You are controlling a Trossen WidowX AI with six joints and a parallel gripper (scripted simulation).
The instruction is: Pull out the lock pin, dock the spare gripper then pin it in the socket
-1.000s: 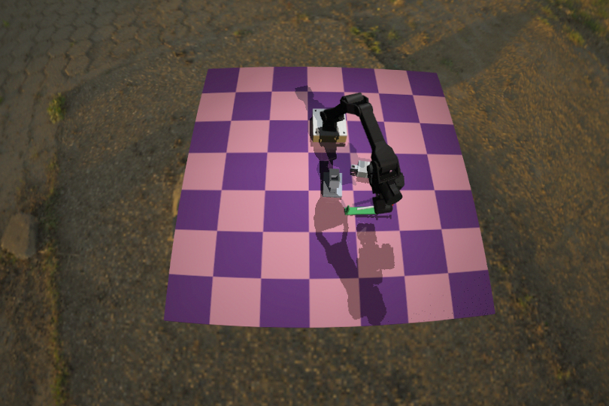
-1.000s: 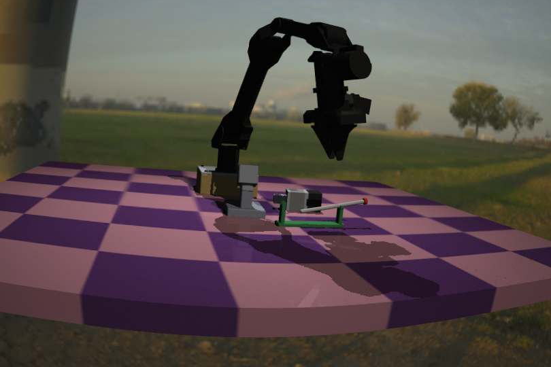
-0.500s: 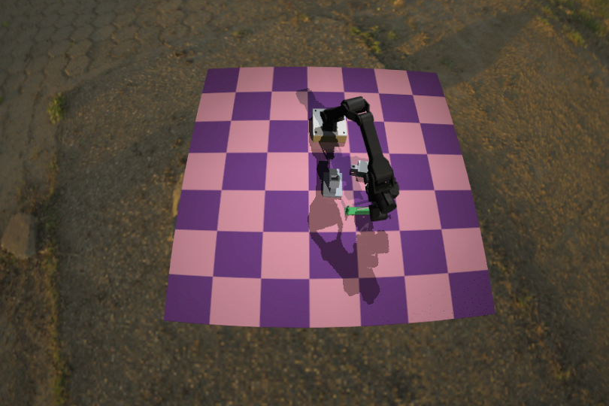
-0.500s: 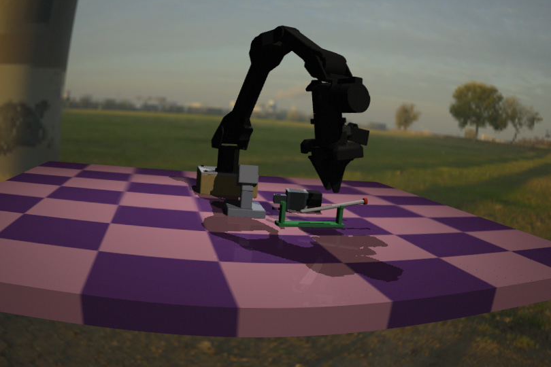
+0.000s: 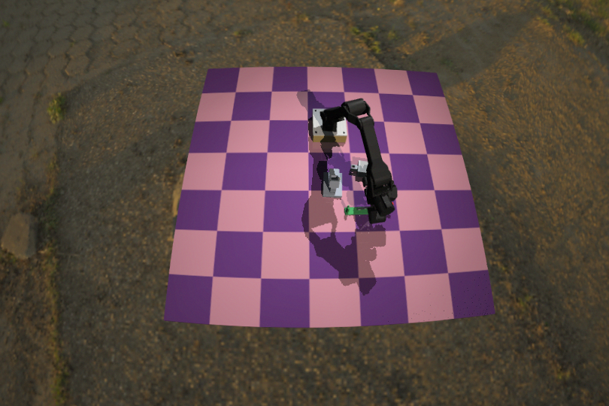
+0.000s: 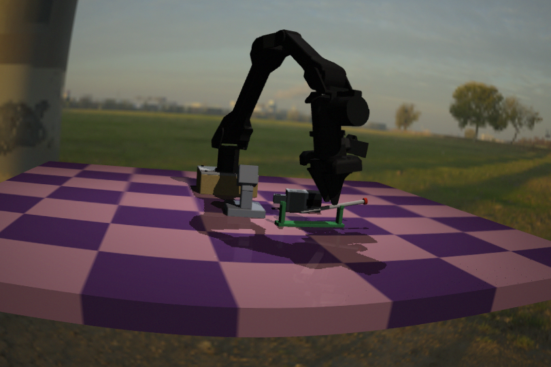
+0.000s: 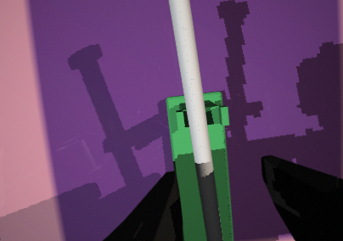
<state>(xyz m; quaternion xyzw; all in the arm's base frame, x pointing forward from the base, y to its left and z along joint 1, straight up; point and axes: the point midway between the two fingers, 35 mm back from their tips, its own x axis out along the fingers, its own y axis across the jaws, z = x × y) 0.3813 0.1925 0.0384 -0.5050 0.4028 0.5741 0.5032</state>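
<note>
The lock pin [image 6: 354,203] [image 7: 188,59], white with a red head [image 6: 365,200], lies tilted in the green cradle [image 5: 350,210] [image 6: 307,223] [image 7: 182,142]. Its head end is raised and sticks out past the right post in the exterior view. My gripper [image 6: 330,201] [image 7: 219,173] is partly open, pointing down just above the pin, with the pin's line passing between the fingers in the wrist view; nothing is held. The grey mount [image 5: 332,190] [image 6: 244,211] stands upright, its socket block [image 6: 248,175] on top. The grey and black spare gripper [image 5: 362,166] [image 6: 297,200] lies behind the cradle.
The arm's base block [image 5: 330,137] [image 6: 206,183] stands behind the mount. The arm passes over the spare gripper's right part in the top view and hides it. The cradle's right end is hidden under my gripper there. Arm shadows fall across the checkered board [image 5: 236,303].
</note>
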